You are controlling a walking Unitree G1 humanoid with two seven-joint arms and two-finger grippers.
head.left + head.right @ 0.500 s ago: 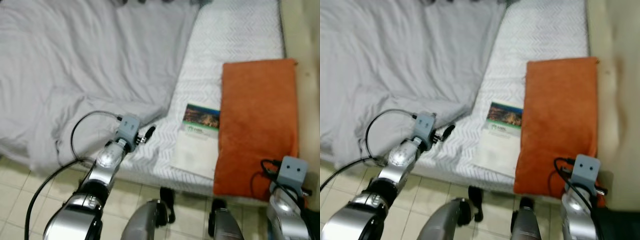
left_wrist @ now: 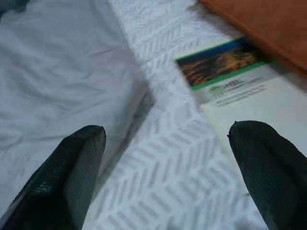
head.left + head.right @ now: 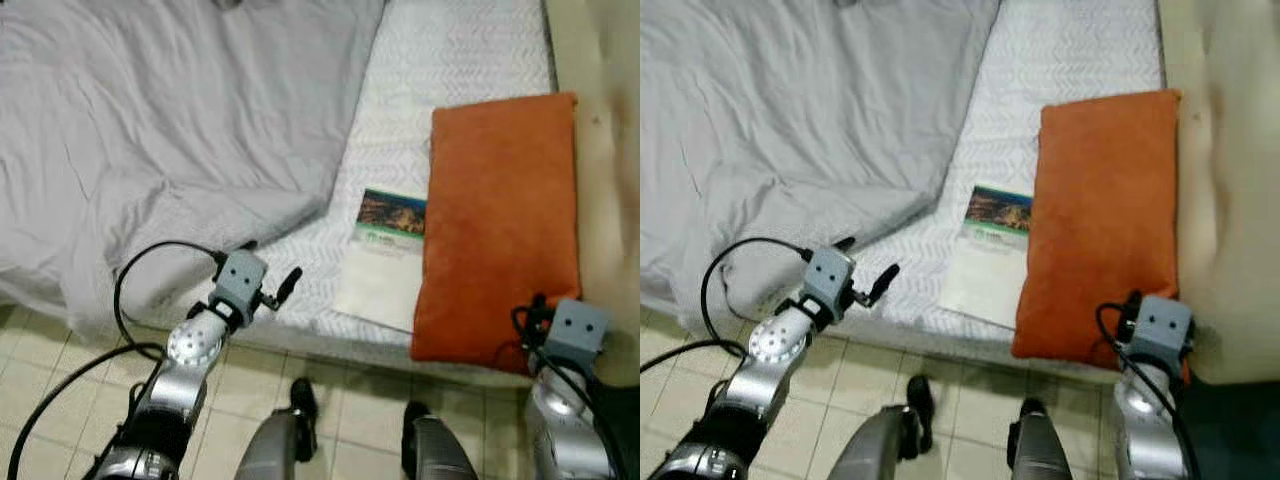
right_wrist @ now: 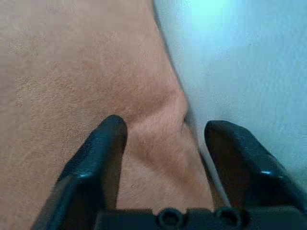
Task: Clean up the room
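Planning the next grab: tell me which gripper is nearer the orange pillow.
Right. The right gripper has its open jaws around the orange pillow's near corner; the left gripper hovers to the left of the booklet, over the mattress.

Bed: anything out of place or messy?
Yes. A booklet lies loose on the mattress, tucked against the orange pillow, which sits at the bed's edge. The grey duvet is rumpled and bunched to one side, leaving the mattress bare.
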